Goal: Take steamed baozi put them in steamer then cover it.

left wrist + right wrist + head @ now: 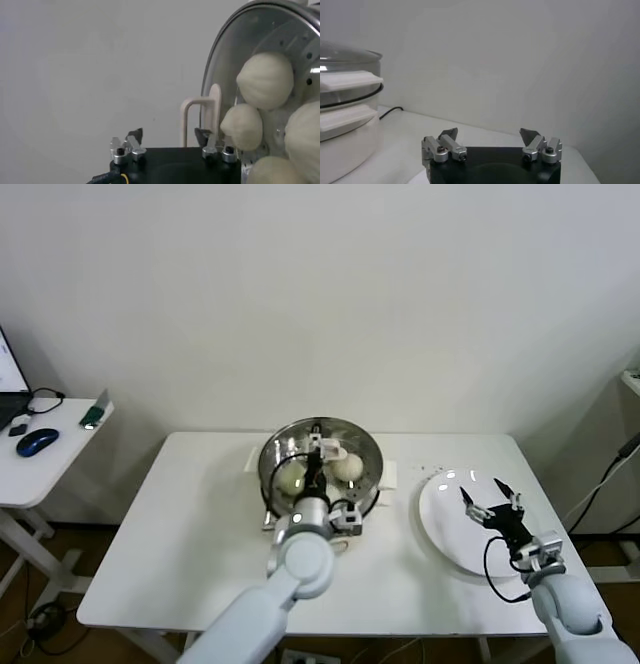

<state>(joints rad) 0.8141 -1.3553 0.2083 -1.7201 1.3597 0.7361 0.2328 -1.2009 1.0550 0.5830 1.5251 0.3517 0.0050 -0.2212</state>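
Observation:
The steamer [271, 471] stands at the back middle of the white table, and the glass cover [352, 440] lies on it. Several steamed baozi [347, 466] show through the glass, and the left wrist view shows them too [265, 80]. My left gripper [318, 454] hangs right over the cover's cream handle [192, 107] and stands open, one finger on each side of the handle and off it [168, 135]. My right gripper [495, 499] is open and holds nothing above the white plate [445, 534]; its spread fingers [447, 134] show in the right wrist view.
The steamer's white side handles [350, 80] stick out toward the plate, with a black cable [390, 112] behind them. A side desk [50, 459] with a blue mouse [37, 442] stands off the table's left. The wall is close behind.

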